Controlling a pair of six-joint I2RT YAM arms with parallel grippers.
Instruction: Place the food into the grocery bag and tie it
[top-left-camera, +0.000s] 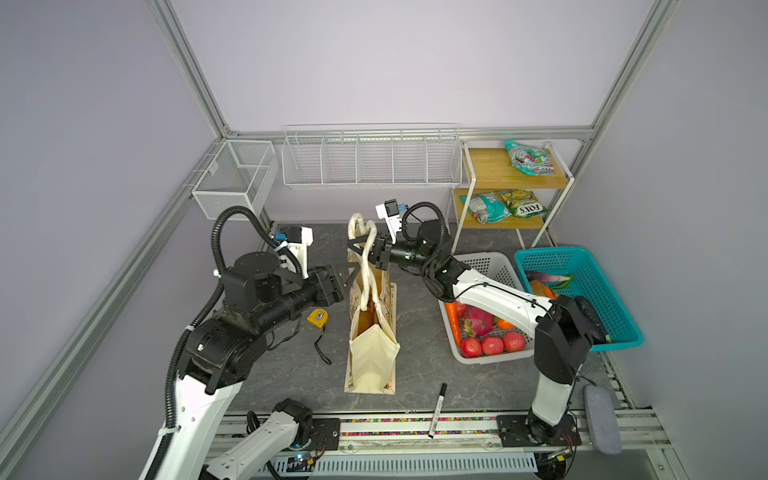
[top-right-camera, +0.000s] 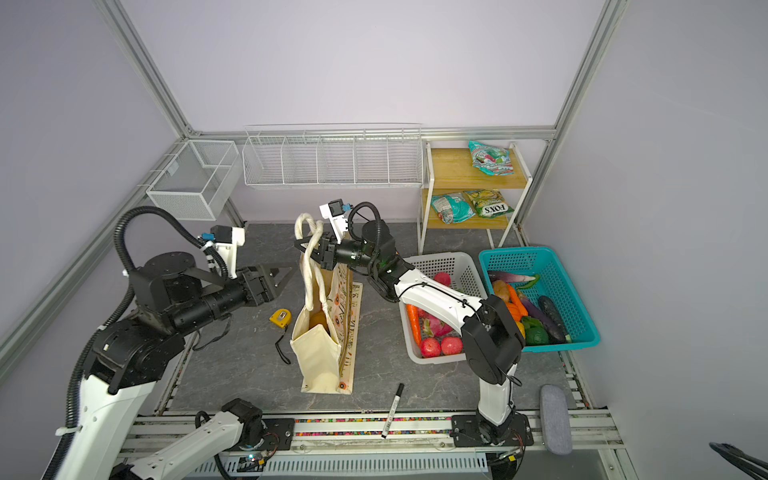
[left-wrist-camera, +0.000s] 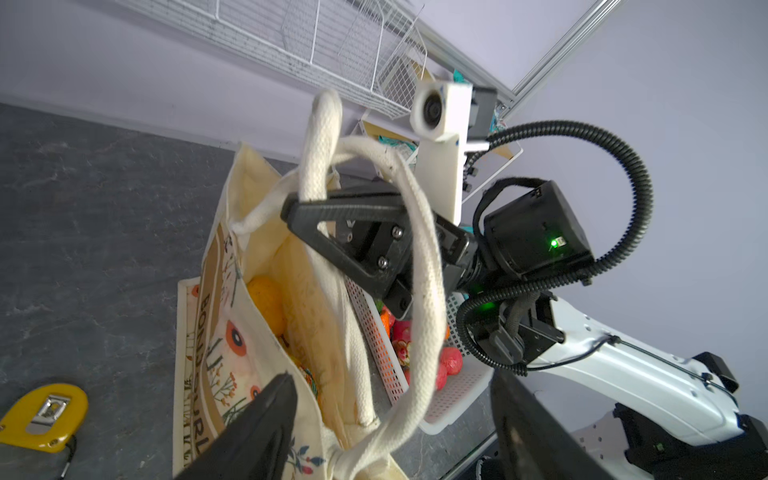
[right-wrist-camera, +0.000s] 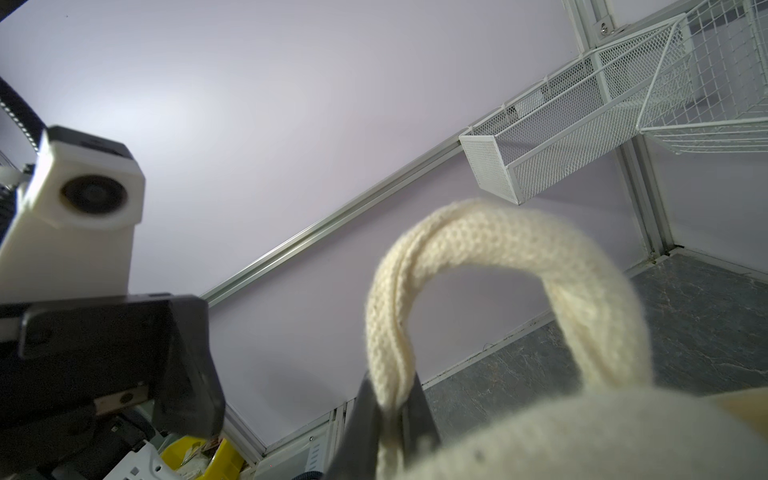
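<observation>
The grocery bag, a cream floral tote, stands upright in the middle of the table with its mouth open. An orange fruit lies inside it. Its white rope handles are lifted and crossed above the mouth. My right gripper is shut on one rope handle, reaching in from the right. Just left of the bag, my left gripper is open; a rope loop hangs just beyond its spread fingers without being pinched.
A white perforated basket with red and orange produce sits to the right of the bag, with a teal basket beyond it. A yellow tape measure lies left of the bag and a marker near the front edge. A shelf holds snack bags at the back right.
</observation>
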